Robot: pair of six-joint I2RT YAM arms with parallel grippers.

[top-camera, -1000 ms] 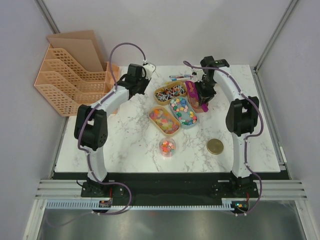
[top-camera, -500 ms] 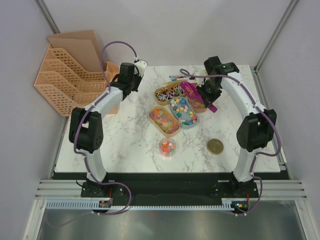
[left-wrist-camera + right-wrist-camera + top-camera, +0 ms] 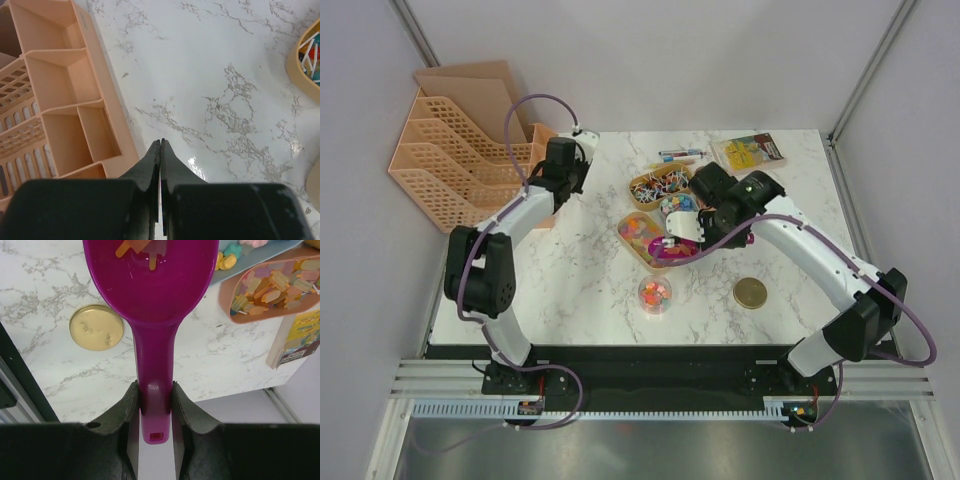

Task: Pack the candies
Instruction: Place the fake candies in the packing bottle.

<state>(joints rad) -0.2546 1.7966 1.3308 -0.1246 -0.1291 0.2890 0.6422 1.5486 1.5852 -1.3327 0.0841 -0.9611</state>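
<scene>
Right gripper (image 3: 156, 399) clamps the purple scoop (image 3: 150, 285) level just beyond the jar (image 3: 655, 293) so its candies (image 3: 136, 247) don't spill; left gripper (image 3: 160, 150), closed empty, hangs well apart from it

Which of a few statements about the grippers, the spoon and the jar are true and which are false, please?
1. The right gripper is shut on the purple spoon. True.
2. The spoon's bowl is empty. False: a few orange candies lie in it.
3. The left gripper holds a candy. False: it is shut on nothing, above the table.
4. The gold lid lies on the table, apart from the jar. True.
</scene>
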